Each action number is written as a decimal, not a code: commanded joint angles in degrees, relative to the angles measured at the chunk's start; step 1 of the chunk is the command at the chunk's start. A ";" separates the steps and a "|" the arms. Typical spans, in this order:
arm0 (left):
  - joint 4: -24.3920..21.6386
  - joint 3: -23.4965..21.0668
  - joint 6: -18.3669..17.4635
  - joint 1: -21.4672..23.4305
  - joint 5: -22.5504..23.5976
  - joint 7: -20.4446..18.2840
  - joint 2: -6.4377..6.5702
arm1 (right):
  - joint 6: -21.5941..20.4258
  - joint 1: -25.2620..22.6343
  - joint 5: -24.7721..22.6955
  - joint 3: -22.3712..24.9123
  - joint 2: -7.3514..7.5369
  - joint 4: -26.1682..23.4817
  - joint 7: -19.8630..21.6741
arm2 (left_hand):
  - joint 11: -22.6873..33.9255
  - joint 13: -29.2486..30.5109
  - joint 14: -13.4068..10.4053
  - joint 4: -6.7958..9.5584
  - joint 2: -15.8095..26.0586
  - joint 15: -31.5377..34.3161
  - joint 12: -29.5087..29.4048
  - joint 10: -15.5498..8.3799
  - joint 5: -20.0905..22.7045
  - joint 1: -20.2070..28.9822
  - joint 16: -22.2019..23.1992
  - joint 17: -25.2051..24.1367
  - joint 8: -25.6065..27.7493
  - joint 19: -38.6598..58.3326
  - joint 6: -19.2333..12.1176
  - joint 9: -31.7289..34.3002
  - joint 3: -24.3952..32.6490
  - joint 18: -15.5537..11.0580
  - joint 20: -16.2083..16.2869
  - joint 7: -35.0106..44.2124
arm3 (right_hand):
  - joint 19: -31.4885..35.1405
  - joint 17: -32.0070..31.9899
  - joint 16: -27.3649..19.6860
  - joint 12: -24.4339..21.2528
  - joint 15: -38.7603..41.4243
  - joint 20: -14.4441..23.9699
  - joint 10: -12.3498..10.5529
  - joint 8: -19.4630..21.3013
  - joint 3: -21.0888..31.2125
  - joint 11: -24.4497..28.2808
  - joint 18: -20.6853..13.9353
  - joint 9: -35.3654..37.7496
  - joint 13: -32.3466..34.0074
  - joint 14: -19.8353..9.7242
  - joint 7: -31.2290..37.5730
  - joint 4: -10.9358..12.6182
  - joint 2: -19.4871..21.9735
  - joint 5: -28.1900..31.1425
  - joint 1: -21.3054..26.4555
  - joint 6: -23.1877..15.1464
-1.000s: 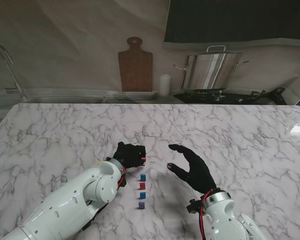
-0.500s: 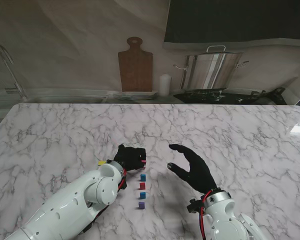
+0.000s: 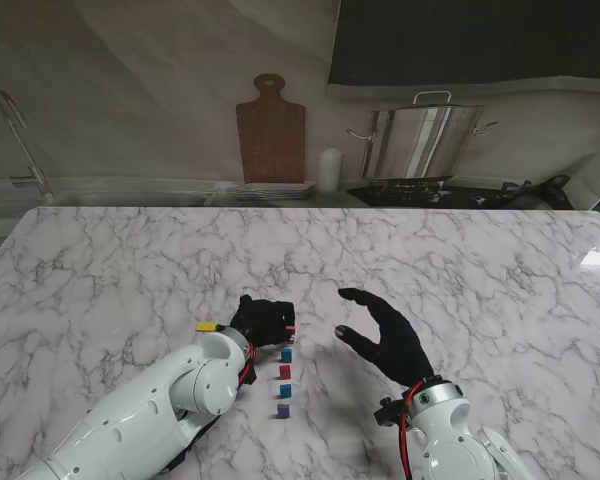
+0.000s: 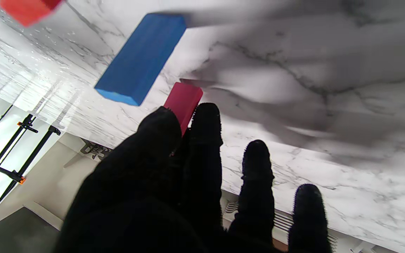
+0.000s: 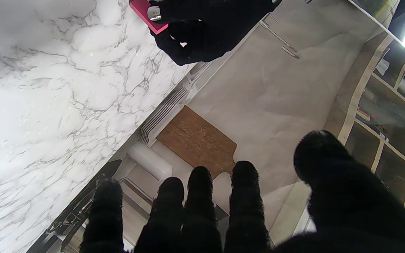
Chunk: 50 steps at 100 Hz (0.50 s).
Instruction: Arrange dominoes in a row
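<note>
A short row of small dominoes stands on the marble table point(image 3: 130, 270): blue point(image 3: 286, 354), red point(image 3: 285, 371), blue point(image 3: 285, 390) and purple point(image 3: 282, 409), running toward me. My left hand point(image 3: 262, 318) sits just beyond the row's far end, its thumb and forefinger pinching a pink-red domino point(image 4: 183, 102). The nearest blue domino point(image 4: 141, 59) shows close in the left wrist view. My right hand point(image 3: 388, 335) hovers to the right of the row with fingers spread and nothing in it. The pinched pink domino point(image 5: 148, 15) also shows in the right wrist view.
A yellow domino point(image 3: 208, 326) lies beside my left wrist. A wooden cutting board point(image 3: 270, 128), stacked plates point(image 3: 270, 190), a white candle point(image 3: 328, 170) and a steel pot point(image 3: 427, 140) stand beyond the table's far edge.
My left hand, holding the pink domino, has drawn slightly nearer to me, toward the row's far end. The right hand has stayed put.
</note>
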 commanded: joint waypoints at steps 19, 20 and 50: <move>-0.19 0.04 -0.26 0.16 0.63 -1.40 0.06 | 0.19 -0.33 -0.05 0.02 -0.04 -0.16 0.10 | 0.05 -0.85 -0.01 1.90 1.17 0.66 0.10 -0.71 -0.03 2.13 -0.27 -0.59 0.12 1.20 0.43 0.95 1.35 0.37 -1.09 3.26 | 0.43 -0.18 -0.34 0.37 0.04 0.73 -0.10 0.74 0.99 0.87 -0.42 -0.48 0.87 -0.70 0.80 1.23 0.64 -1.01 1.67 -0.51; -0.20 0.03 -0.26 0.17 0.63 -1.43 0.07 | 0.19 -0.33 -0.05 0.02 -0.04 -0.16 0.10 | 0.04 -0.84 0.01 1.90 1.16 0.67 0.10 -0.70 -0.03 2.12 -0.26 -0.58 0.12 1.20 0.43 0.93 1.34 0.37 -1.10 3.25 | 0.43 -0.18 -0.35 0.38 0.03 0.73 -0.15 0.74 0.99 0.87 -0.42 -0.46 0.85 -0.73 0.81 1.23 0.64 -1.00 1.65 -0.53; -0.81 -0.17 -0.15 0.37 1.22 -2.42 0.47 | 0.22 -0.39 -0.06 0.06 -0.03 -0.26 0.14 | 0.58 -1.84 0.31 1.95 1.10 0.53 1.00 -0.61 -0.48 1.49 -0.07 -0.71 0.54 0.91 0.49 0.00 1.11 0.41 -1.51 3.16 | 0.42 -0.19 -0.30 0.39 0.14 0.73 -0.17 0.74 0.98 0.88 -0.41 -0.39 1.09 -0.60 0.80 1.23 0.69 -0.99 1.64 -0.56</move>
